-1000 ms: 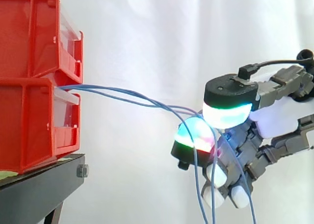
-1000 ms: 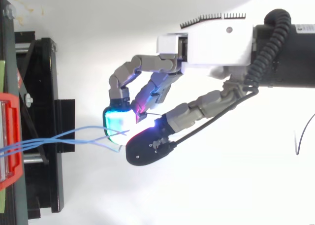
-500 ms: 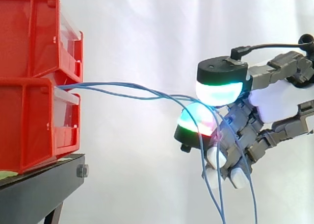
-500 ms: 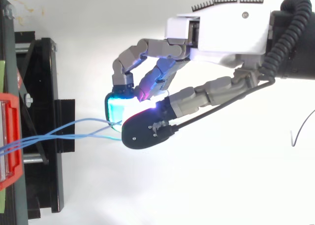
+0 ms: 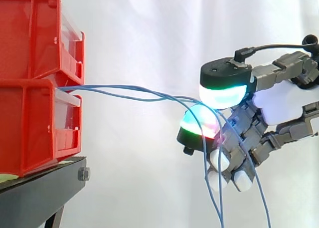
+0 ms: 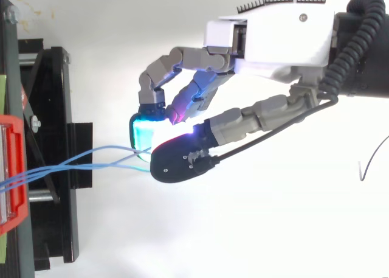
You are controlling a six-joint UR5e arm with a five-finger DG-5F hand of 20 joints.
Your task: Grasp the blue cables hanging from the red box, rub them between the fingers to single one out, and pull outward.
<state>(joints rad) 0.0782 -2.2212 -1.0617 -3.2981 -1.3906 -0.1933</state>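
Two red bins [image 5: 35,83] are stacked on a black stand at the left. Thin blue cables [image 5: 134,94] leave the gap between the bins, run right and slightly down, then hang below the hand. My hand [image 5: 259,133] reaches in from the right, and its thumb and a fingertip [image 5: 199,123] are curled and pinched on the cables. From above, the blue cables [image 6: 91,159] cross from the red bin [image 6: 12,168] to the hand [image 6: 267,41], where the glowing pads close over them.
The black stand [image 5: 45,188] juts out under the bins at the lower left. A white curtain hangs behind. A thin dark wire end [image 6: 368,162] lies at the right edge of the top view.
The thumb has shifted slightly left and up over the cables, still against the fingertip. The hand has shifted slightly up and away from the bins. The hanging cable ends have swayed.
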